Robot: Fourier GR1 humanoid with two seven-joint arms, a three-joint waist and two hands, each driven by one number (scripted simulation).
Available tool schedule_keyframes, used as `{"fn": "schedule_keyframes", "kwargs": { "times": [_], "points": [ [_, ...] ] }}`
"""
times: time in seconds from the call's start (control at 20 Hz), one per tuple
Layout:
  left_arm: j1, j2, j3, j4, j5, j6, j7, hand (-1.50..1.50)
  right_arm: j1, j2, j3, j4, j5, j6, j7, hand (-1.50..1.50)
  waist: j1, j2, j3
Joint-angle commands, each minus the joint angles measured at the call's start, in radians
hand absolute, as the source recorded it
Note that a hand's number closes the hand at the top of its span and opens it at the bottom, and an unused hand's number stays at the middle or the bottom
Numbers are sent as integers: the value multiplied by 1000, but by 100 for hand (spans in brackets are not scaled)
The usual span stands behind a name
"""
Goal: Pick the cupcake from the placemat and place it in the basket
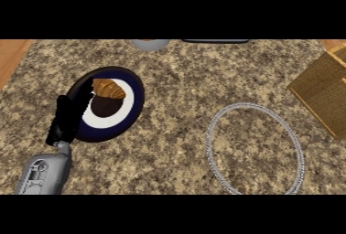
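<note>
granite, speckled brown and grey, makes up the counter [175,77]. on it lies a dark blue oval placemat [136,97] with a white ring, and the cupcake [108,90] sits on the placemat's upper part, ridged and golden-brown. the left hand [66,121] lies along the placemat's left rim, fingers stretched straight, grasping nothing. its tips are just beside the cupcake; whether they touch it cannot be told. the brown woven basket [208,137] stands well apart to the right.

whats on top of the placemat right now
The cupcake lies on the placemat. The left hand overlaps the mat's left edge, so that strip cannot be seen.
</note>
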Motion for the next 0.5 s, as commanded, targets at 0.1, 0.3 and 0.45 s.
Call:
{"fn": "schedule_keyframes", "kwargs": {
  "times": [0.1,0.3,0.45],
  "points": [
    [2,4,-1,-31,2,-9,41,0,-10,32,56,218,86,-155,-160,150,-2,-2,0],
    [54,-1,-17,-67,9,-30,24,0,-61,18,47,357,84,-128,-206,150,3,-3,0],
    [-5,15,26,9,7,-3,-17,0,-72,31,1,449,50,-93,-153,150,1,1,0]
  ]
}}
